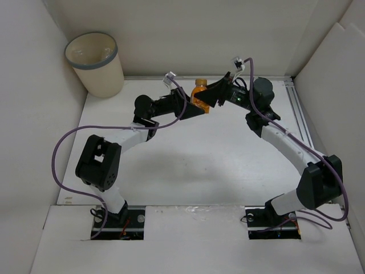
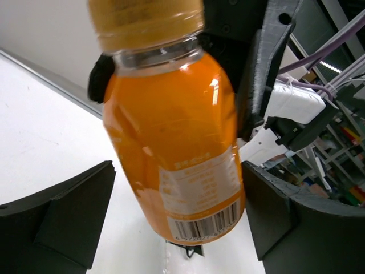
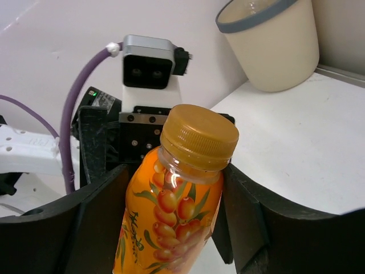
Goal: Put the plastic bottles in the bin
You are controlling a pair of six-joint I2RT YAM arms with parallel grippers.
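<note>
The bottle point(image 2: 171, 125) is filled with orange and topped by a tan-orange cap point(image 3: 199, 137). Its label point(image 3: 171, 222) is printed with orange berries and green leaves, and a black barcode point(image 2: 208, 222) is set on white. The bin point(image 3: 279, 57) is coloured cream and banded grey at the rim. A purple cable point(image 3: 67, 148) is seen, and the table point(image 1: 199, 165) is white.

Orange bottle point(image 1: 199, 91) point(image 2: 171, 154) point(image 3: 177, 205): clear plastic, full of orange liquid, orange-brown cap on; berry label on one side, barcode on the other.
Bottle pose: roughly upright, cap uppermost, clamped at the shoulder in the right gripper point(image 3: 175, 171), near the middle of the far wall.
Bin point(image 1: 105, 77) point(image 3: 279, 57): cream, round, tapered, grey rim band; upright in the far-left corner, well apart from the bottle.
Bin contents: faint clear shapes, too dim to identify.
</note>
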